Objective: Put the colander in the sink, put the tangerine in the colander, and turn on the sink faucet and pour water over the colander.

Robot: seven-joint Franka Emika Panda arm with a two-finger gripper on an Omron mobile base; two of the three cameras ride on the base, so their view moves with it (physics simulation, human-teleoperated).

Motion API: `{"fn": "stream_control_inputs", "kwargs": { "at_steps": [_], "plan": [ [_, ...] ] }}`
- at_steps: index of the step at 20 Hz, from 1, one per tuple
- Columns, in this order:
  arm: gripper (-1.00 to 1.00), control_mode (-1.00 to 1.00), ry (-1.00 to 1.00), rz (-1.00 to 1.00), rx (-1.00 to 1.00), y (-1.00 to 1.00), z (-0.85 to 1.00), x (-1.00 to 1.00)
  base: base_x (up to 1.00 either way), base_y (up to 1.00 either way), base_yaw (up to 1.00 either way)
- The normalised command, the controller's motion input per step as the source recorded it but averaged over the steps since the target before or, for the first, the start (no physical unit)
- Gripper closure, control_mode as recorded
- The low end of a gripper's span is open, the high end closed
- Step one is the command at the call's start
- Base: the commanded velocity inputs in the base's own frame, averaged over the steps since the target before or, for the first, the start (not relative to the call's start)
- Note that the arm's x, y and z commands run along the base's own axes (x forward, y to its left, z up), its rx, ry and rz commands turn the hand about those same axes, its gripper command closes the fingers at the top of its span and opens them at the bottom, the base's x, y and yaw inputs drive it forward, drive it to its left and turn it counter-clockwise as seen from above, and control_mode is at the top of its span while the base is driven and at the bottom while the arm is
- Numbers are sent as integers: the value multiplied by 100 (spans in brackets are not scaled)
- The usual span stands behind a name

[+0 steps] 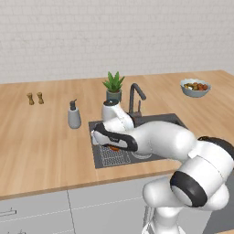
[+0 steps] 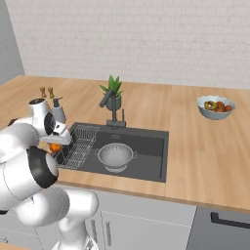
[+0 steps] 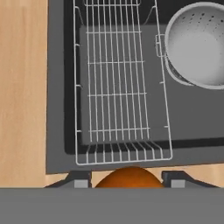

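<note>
The pincer point(image 3: 127, 183) held the tangerine point(image 3: 127, 177) between its two dark fingertips point(image 3: 81, 181), closed on the fruit, and hung above the near left edge of the sink point(image 3: 57, 131); in the right base view the orange fruit point(image 2: 55, 147) showed just under the hand, over the wire rack point(image 2: 78, 144). Beyond the rack point(image 3: 122, 87), the colander point(image 3: 197, 43) sat in the dark basin to the right, apart from the fruit; the sink faucet point(image 2: 111, 105) stood behind the basin, with a potted plant point(image 2: 113, 93) beside it. A soap bottle point(image 1: 74, 115) stood on the wooden counter point(image 1: 41, 137) left of the sink, and a pale blue fruit bowl point(image 2: 215, 107) well off to the right.
</note>
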Motion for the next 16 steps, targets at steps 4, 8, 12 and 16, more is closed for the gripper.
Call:
{"fn": "stream_control_inputs", "kwargs": {
  "at_steps": [4,8,12,16],
  "plan": [
    [100,-100,-5,0,0,-73,4,36,0,0,0],
    [100,-100,-4,0,0,-69,0,50,0,0,0],
    [100,-100,0,0,1,-71,0,64,0,0,0],
    [100,-100,-3,0,10,-76,0,19,0,0,0]
  ]
}}
